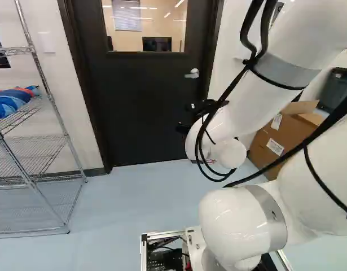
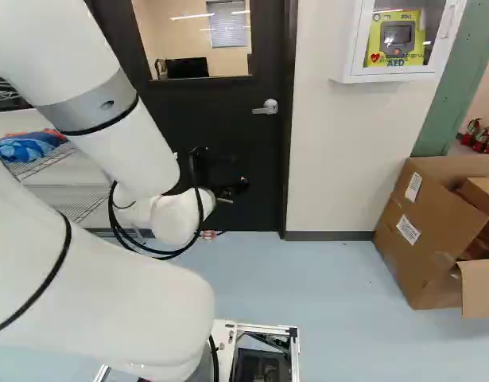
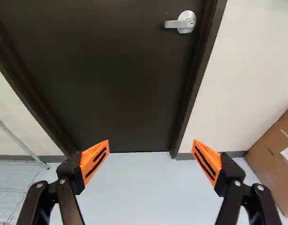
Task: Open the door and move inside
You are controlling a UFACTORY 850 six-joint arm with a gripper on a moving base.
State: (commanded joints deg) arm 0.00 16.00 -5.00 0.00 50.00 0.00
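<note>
End effector (image 3: 151,147), wrist view: is being spread wide, nothing being gripped.
Door (image 1: 145,107), left base view: is being seen closed ahead, no step seemingly being completed.
Lever handle (image 2: 266,107), right base view: is being seen beside the door frame (image 2: 288,159), untouched; unlatching, opening and entering are all being left to do.

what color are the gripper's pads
Orange, with black slots along them; the pads show best in the wrist view.

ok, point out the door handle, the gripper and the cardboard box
Door handle (image 3: 176,24): wrist view, on its lever
Gripper (image 3: 151,143): wrist view, midway between fingertips
Cardboard box (image 2: 432,248): right base view, side panel
</note>
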